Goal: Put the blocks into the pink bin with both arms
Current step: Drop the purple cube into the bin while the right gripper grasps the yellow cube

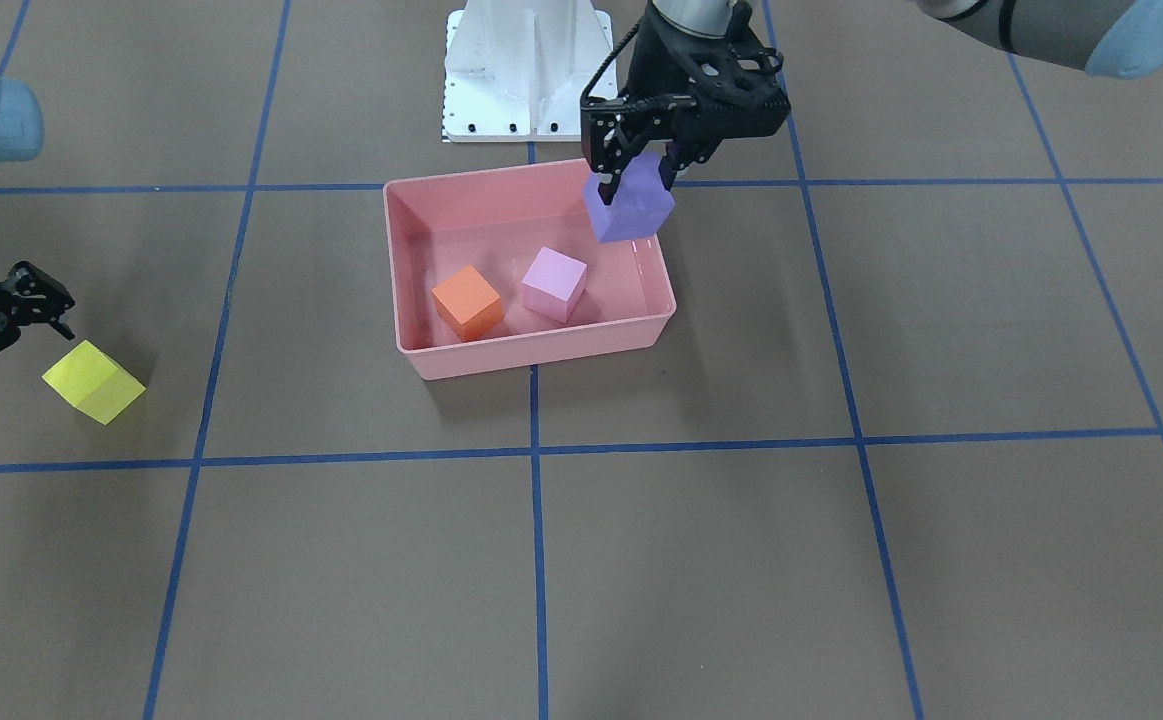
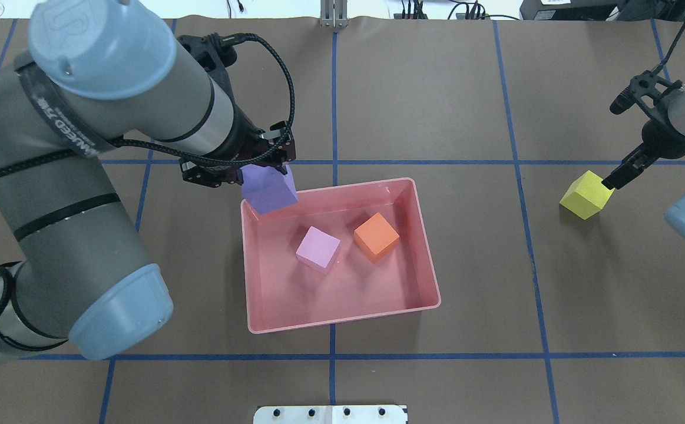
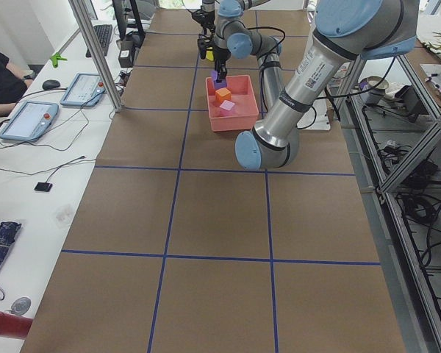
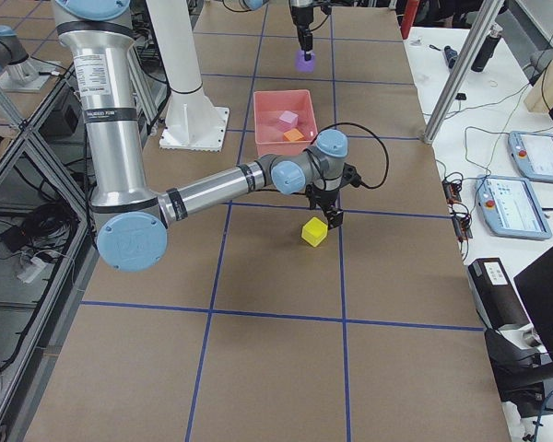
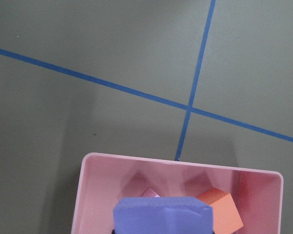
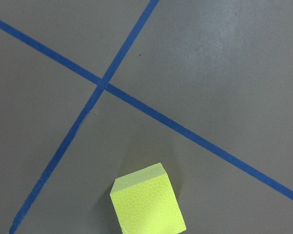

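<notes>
Seen from overhead, the left claw (image 2: pixel 264 174), pinching the small matte purple cube (image 2: pixel 268 191), hangs over the 10 o'clock corner of the glossy salmon-pink plastic bin (image 2: pixel 342 316); the right claw (image 1: pixel 21 355) is spread.

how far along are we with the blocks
Two of four are done: the orange block and the pink-lilac block lie inside the pink bin. In hand: the left gripper holds the purple block over the bin's corner. Left: the yellow block sits on the table beside the right gripper, not gripped.

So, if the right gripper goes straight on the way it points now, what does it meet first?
Most likely the yellow block just below its fingers; depth is unclear, so perhaps the table beside it.
</notes>
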Controlling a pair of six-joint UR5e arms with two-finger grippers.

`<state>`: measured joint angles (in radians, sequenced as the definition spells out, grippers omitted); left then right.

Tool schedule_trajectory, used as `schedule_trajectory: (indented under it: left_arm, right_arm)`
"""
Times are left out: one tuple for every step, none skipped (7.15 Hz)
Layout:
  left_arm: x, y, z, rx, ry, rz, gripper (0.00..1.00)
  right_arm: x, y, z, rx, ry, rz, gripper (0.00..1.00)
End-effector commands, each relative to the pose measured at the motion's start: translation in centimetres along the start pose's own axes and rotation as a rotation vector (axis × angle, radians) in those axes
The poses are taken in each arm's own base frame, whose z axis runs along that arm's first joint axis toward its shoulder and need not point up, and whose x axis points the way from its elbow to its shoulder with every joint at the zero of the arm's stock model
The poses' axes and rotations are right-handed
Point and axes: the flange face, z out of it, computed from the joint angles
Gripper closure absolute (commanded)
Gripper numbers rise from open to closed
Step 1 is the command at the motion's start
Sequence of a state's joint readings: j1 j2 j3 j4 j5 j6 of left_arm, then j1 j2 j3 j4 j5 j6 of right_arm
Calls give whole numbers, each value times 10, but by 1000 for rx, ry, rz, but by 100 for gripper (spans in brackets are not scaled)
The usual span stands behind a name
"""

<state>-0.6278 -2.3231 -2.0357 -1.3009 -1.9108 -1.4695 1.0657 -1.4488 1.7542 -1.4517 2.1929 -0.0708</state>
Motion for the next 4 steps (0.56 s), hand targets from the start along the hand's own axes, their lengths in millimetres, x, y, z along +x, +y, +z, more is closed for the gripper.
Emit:
schedule_trajectory:
  left_arm:
    - [14,30,17,11,-9,4,100]
    - [15,33,18,7,-7,7,100]
    - [17,40,20,-3,-5,13,100]
    - [29,44,20,-7,2,18,100]
  right_arm:
    - [-9,-1,20,-31,-32,-59,1]
    - [-17,-8,31,-45,-43,-71,1]
    - [-20,-9,41,-62,-48,-76,1]
    - [-19,-14,45,-66,-50,-78,1]
